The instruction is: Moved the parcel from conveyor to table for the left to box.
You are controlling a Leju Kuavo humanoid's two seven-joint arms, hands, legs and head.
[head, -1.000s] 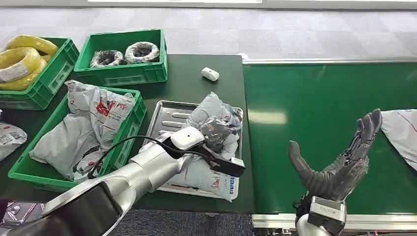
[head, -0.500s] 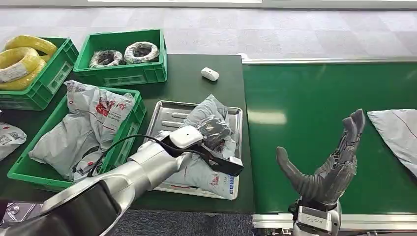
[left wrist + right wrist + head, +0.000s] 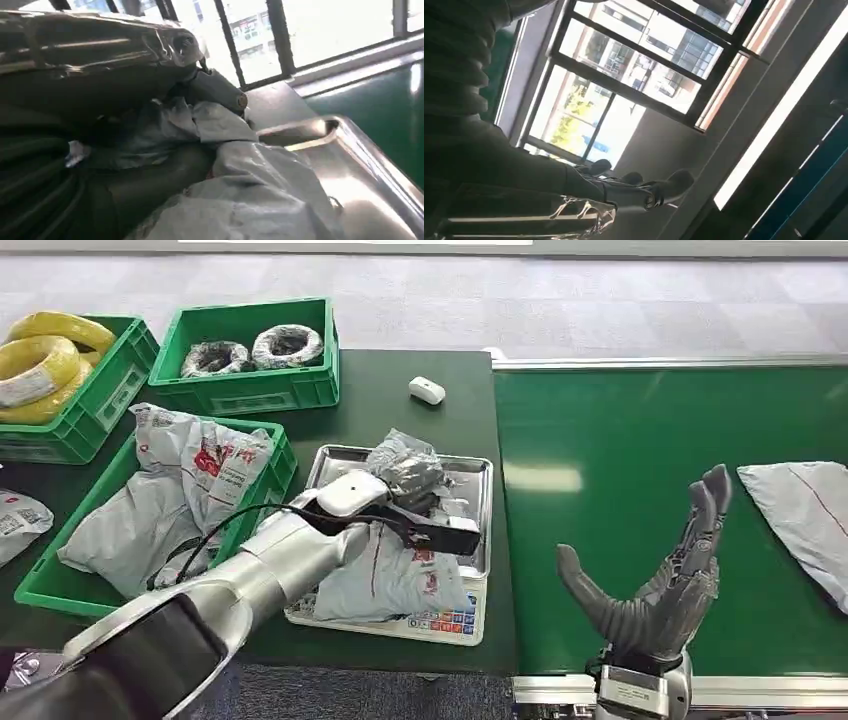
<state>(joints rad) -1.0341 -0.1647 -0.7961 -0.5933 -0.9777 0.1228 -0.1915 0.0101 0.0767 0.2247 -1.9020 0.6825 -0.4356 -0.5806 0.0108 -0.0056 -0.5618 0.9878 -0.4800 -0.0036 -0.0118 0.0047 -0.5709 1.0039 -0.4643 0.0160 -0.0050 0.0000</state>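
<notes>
— Parcel point(image 3: 395, 565), item one: condition?
— Grey plastic mailer, crumpled, red print on its face, lying in the steel tray point(image 3: 478, 475) near the table's point(image 3: 390, 410) front edge beside the conveyor point(image 3: 620, 450). Left hand point(image 3: 415, 502) grips its bunched top.
— Right hand point(image 3: 665, 580)?
— Raised over the conveyor's front edge, fingers spread wide, holding nothing.
— Other stock?
— Second grey mailer point(image 3: 805, 520) at the conveyor's right edge; more mailers in the green crate point(image 3: 265, 490) left of the tray.

Parcel-sorting workstation, warehouse-like. Green conveyor belt point(image 3: 650, 500) beside a dark table point(image 3: 400, 410) with green plastic crates point(image 3: 250, 390). Grey carpet floor point(image 3: 500, 300) behind.
</notes>
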